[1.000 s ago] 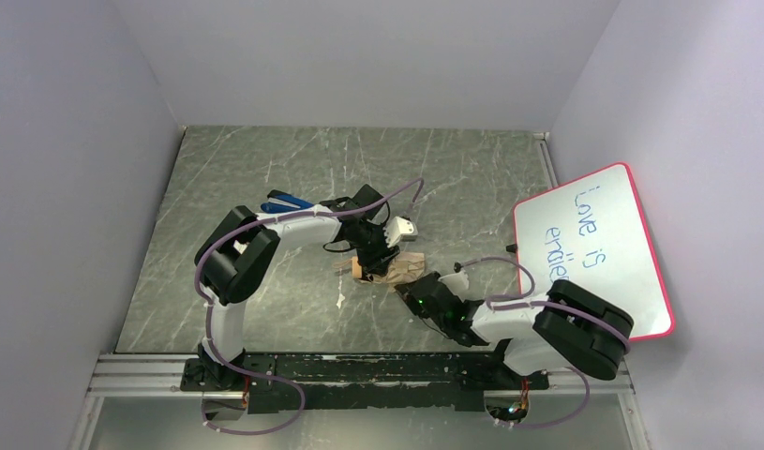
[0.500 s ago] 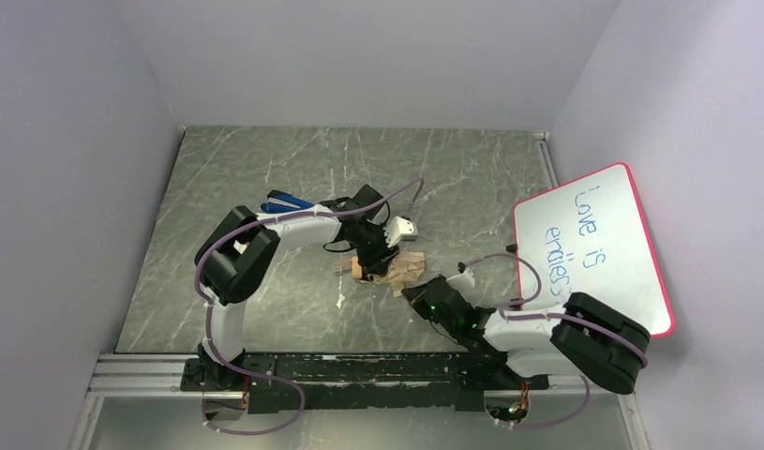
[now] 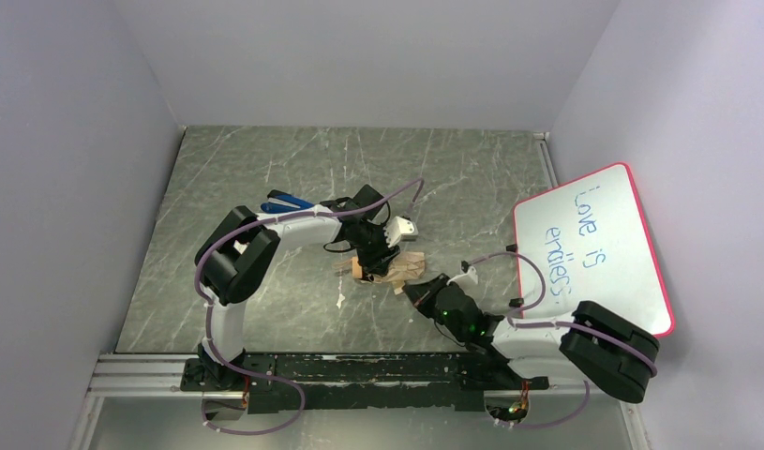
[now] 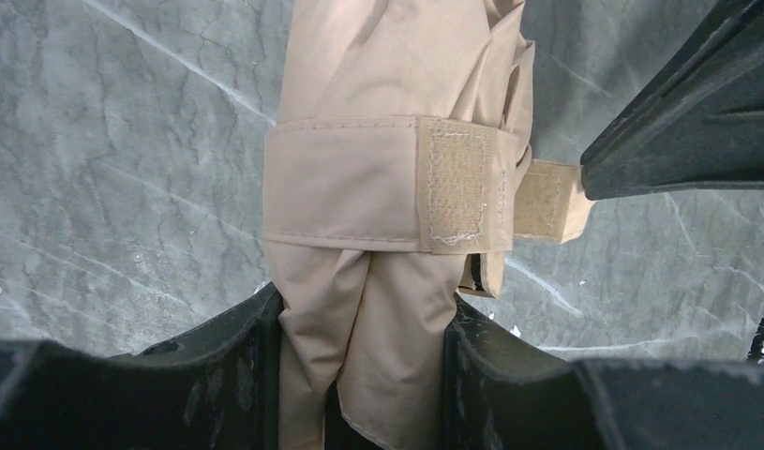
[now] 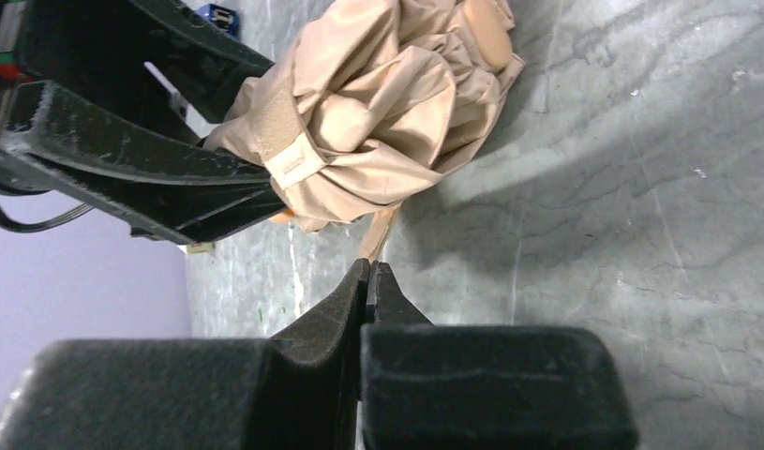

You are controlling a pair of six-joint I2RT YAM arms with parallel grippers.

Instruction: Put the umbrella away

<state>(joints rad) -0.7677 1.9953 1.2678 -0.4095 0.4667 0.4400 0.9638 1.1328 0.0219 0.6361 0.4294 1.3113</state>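
The folded cream-beige umbrella [image 3: 401,267] lies at the table's middle. My left gripper [image 3: 373,255] is shut on its bunched canopy; in the left wrist view the fabric [image 4: 387,66] fills the gap between the black fingers [image 4: 228,375]. The beige strap [image 4: 359,183] is wrapped round the bundle, its velcro patch facing up. Its loose end [image 4: 545,200] sticks out to the right. My right gripper [image 3: 417,289] is shut on that strap end; in the right wrist view the thin strap [image 5: 380,230] runs into the closed tips of the right gripper [image 5: 369,267]. The handle and shaft are mostly hidden.
A pink-rimmed whiteboard [image 3: 593,248] with blue writing leans at the right wall, close to the right arm's elbow. A blue object [image 3: 286,201] lies behind the left arm. A small white scrap [image 3: 340,301] sits on the marble table [image 3: 265,169] left of the right gripper.
The right gripper has closed onto the strap end. The right arm has drawn back a little, its elbow swinging out to the right and lower. The left arm and umbrella have held still.
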